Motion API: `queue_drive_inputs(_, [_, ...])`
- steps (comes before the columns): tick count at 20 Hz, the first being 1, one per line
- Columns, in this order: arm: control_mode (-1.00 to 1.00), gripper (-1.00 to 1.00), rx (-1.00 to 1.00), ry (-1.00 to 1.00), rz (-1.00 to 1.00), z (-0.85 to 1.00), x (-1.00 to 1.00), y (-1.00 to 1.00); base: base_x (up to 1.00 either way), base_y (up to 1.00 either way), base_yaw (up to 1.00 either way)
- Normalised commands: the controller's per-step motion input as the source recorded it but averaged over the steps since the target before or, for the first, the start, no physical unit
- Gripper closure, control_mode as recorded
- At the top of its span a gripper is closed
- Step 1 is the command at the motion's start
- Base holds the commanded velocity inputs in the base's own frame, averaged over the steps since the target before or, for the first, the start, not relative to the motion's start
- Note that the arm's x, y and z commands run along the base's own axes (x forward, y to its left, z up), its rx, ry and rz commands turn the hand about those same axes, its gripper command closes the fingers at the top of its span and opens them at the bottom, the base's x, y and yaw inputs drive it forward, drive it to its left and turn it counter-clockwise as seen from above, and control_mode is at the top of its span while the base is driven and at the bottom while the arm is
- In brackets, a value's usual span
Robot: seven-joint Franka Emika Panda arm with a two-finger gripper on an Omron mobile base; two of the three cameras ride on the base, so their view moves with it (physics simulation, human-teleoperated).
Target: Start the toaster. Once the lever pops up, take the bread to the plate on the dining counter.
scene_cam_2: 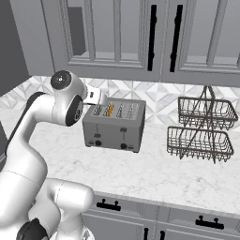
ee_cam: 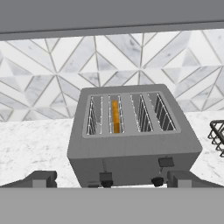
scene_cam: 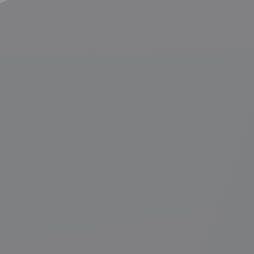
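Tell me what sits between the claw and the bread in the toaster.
Nothing visible does. The bread stands in the second slot of the toaster, open from above; the claw is just before the toaster's front face.

We see a white arm, glossy rounded segments, dark grey joint discs and end caps. Dark band at the base near 7 o'clock. Gripper fingertips small, dark grey, blocky.

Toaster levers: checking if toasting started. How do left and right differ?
The left lever sits low, by its knob; the right lever sits higher. A slot above the left lever holds the bread; those above the right lever are empty. Both are dark tabs on the front of the toaster.
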Motion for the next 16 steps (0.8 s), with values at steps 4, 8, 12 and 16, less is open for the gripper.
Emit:
queue_drive_inputs(4, [-1.0, -1.0, 0.0, 0.0, 0.0, 0.0, 0.0, 0.0, 0.0, 0.0, 0.0])
queue_drive_inputs(8, [-1.0, -1.0, 0.0, 0.0, 0.0, 0.0, 0.0, 0.0, 0.0, 0.0, 0.0])
queue_drive_inputs(12, [-1.0, -1.0, 0.0, 0.0, 0.0, 0.0, 0.0, 0.0, 0.0, 0.0, 0.0])
queue_drive_inputs(16, [-1.0, -1.0, 0.0, 0.0, 0.0, 0.0, 0.0, 0.0, 0.0, 0.0, 0.0])
